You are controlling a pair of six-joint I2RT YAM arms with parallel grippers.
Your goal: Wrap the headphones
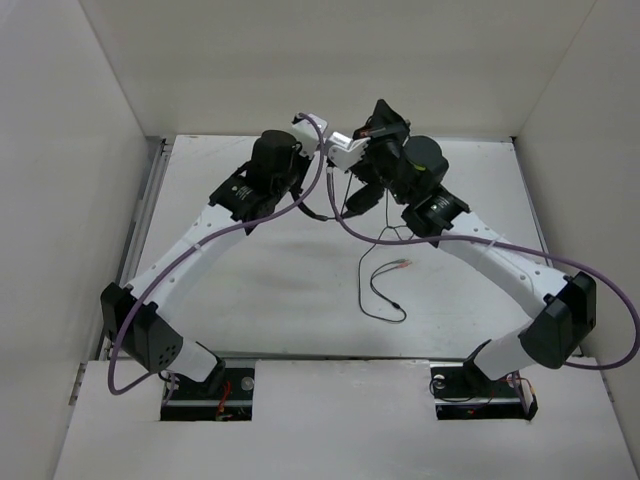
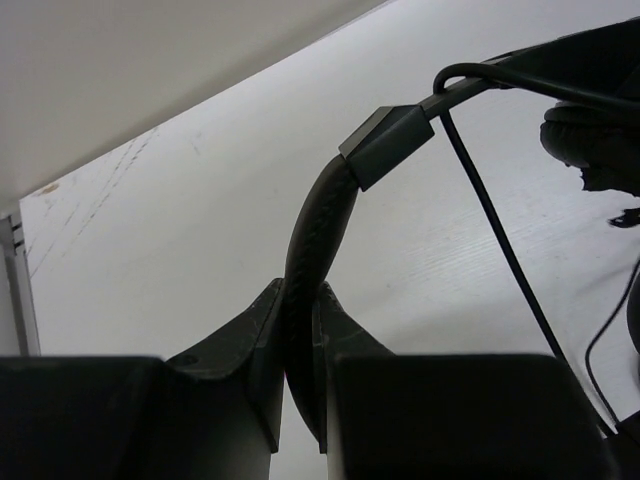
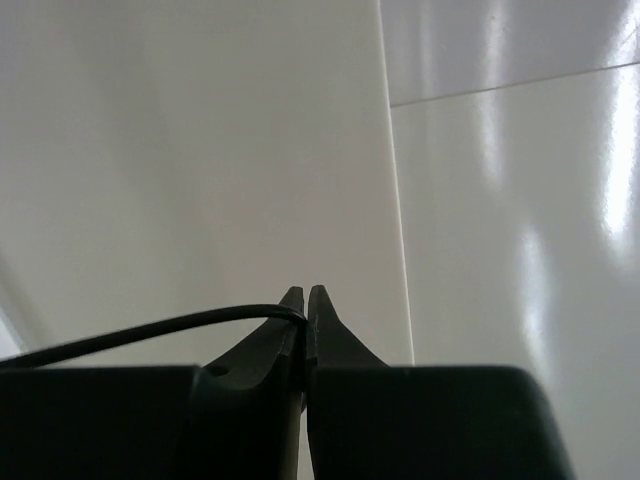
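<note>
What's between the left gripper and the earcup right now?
The headband: in the left wrist view it rises from the shut left gripper, through its slider block, to the earcup. The thin cable hangs alongside.

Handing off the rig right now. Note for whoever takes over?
Left gripper: shut on the headband of the headphones, which it holds at the far middle, apparently off the table.
Right gripper: shut, pinching the thin cable at its fingertips.
Cable: a long slack tail hangs to the table, with the plugs lying loose there.
Done: headset picked up, cable grabbed. One loop of cable over the headband visible.
Left: wind the cable around the headset, then deal with the plugs.
</note>
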